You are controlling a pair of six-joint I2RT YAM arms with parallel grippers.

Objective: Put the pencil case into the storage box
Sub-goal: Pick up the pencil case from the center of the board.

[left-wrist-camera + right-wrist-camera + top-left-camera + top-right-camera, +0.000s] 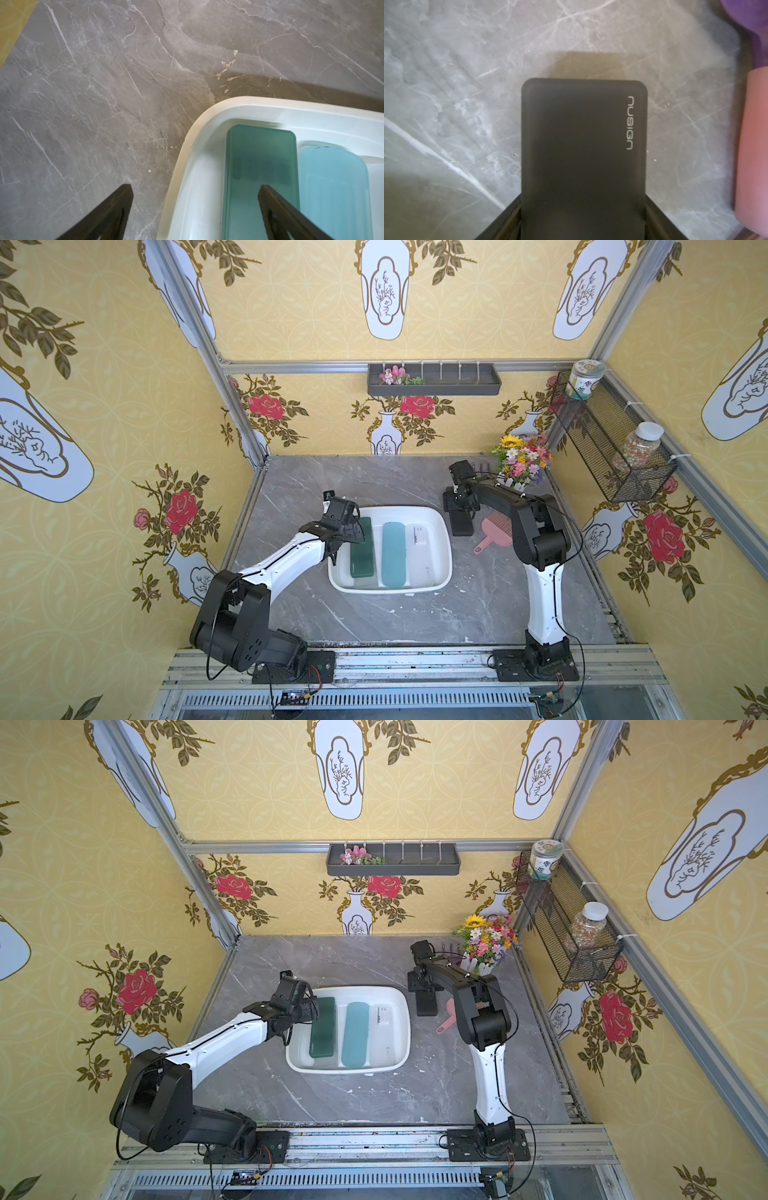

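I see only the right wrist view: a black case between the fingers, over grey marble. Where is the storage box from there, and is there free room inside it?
Observer: The white storage box stands close beside the black pencil case, on the robot's left of it.
Operator: What lies inside the box?
Observer: Three cases show, side by side: a dark green case, a teal case and a white case. They cover most of the floor.
Operator: Is the left hand in my way?
Observer: Possibly. The left hand is open and holds nothing. It hangs across the box's left rim, with one finger above the dark green case.
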